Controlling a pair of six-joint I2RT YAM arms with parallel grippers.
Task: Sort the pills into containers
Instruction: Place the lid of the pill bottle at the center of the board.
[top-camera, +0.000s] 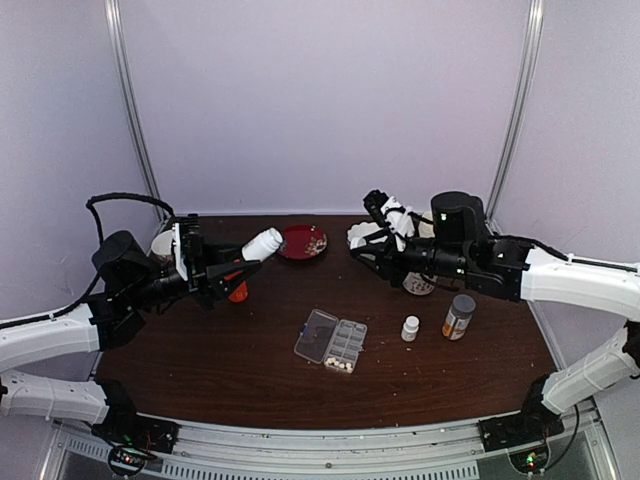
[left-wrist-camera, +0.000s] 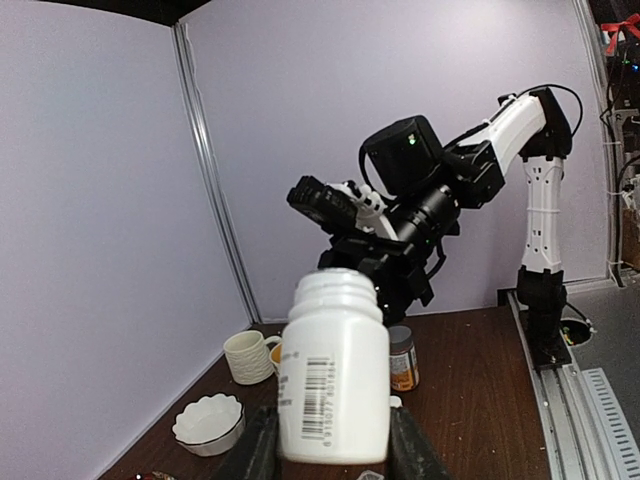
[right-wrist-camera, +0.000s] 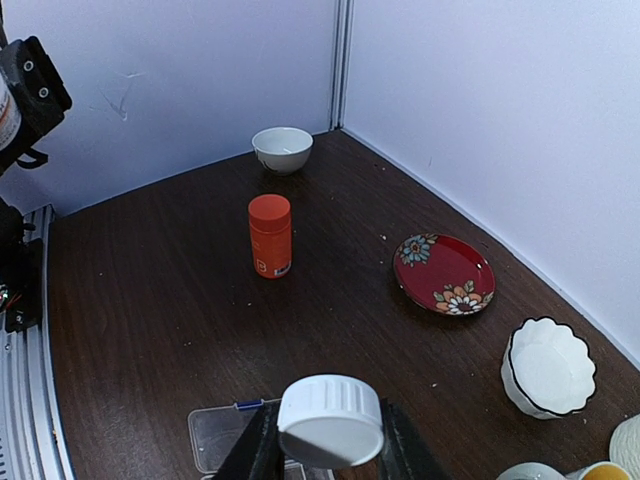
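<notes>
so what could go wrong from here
1. The open white bottle is held nearly on its side, well away from the pill box; anything inside could spill onto the table.
2. The cap is pinched only at its rim by the right jaws and might slip out.

A red floral plate (top-camera: 302, 241) was spotted at upper centre of the top view; a small white bottle (top-camera: 410, 328) and a grey-capped amber bottle (top-camera: 459, 316) were set side by side, right of centre.

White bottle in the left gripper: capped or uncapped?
Uncapped. The white bottle shows a bare threaded neck in the left gripper, and the right gripper holds a white cap.
</notes>
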